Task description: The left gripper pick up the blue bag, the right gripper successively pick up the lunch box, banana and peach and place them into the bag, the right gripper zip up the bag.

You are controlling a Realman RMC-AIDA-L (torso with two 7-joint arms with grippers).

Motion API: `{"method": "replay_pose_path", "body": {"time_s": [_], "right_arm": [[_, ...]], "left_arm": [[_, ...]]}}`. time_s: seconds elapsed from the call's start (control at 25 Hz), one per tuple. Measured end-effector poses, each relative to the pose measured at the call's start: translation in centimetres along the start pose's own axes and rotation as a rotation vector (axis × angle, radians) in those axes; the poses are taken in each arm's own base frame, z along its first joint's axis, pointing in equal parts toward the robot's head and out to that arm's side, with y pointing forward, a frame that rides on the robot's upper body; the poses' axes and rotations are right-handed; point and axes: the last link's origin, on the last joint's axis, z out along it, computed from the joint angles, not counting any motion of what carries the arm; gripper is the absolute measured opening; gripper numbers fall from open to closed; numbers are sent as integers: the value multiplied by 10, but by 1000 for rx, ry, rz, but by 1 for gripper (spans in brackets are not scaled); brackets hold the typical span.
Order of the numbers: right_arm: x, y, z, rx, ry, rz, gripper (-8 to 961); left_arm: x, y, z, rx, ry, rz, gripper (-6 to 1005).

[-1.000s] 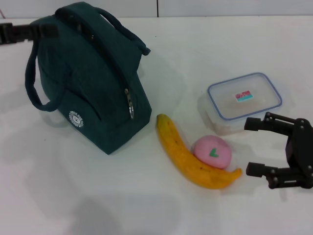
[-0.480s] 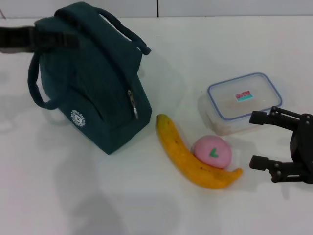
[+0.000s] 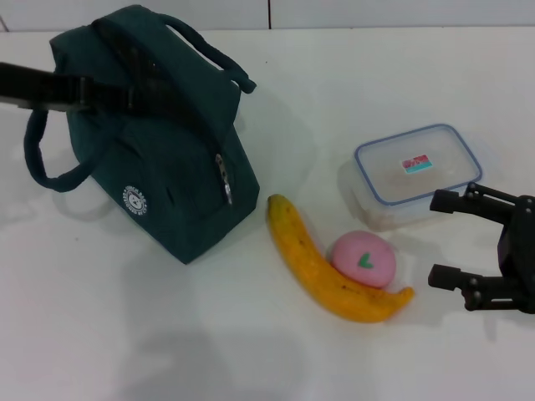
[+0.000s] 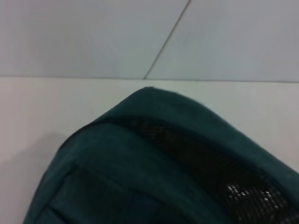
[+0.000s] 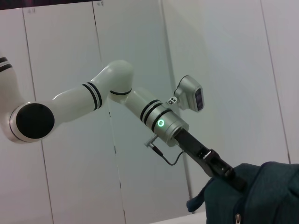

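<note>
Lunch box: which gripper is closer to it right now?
Right. The right gripper sits open just beside the lunch box, not touching it; the left gripper is far across the table at the blue bag.

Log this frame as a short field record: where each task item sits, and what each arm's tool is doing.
bag: dark teal-blue fabric lunch bag, upright on white table, not yet lifted
left tool: at the bag's top, fingers hidden
lunch box: clear, blue-rimmed lid, closed, on table
banana: curved, yellow, between bag and lunch box
peach: round, pink, against the banana
right tool: open, empty, beside lunch box
</note>
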Motion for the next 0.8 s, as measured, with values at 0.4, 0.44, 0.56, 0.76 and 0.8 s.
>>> {"method": "replay_pose_path", "body": {"time_s": [0.4, 0.44, 0.56, 0.76, 0.8], "right_arm": [[2, 0, -1, 11, 4, 3, 872], [2, 0, -1, 11, 4, 3, 872], [2, 0, -1, 11, 4, 3, 871], [1, -1, -2, 21, -2, 2, 871], [1, -1, -2, 25, -3, 4, 871]], "left_arm": [[-3, -6, -7, 15, 58, -52, 729], [-4, -5, -7, 11, 49, -54, 710], [-7, -2, -6, -5, 23, -52, 654], [-11, 2, -4, -25, -4, -56, 422], [-12, 3, -4, -29, -10, -61, 389]]}}
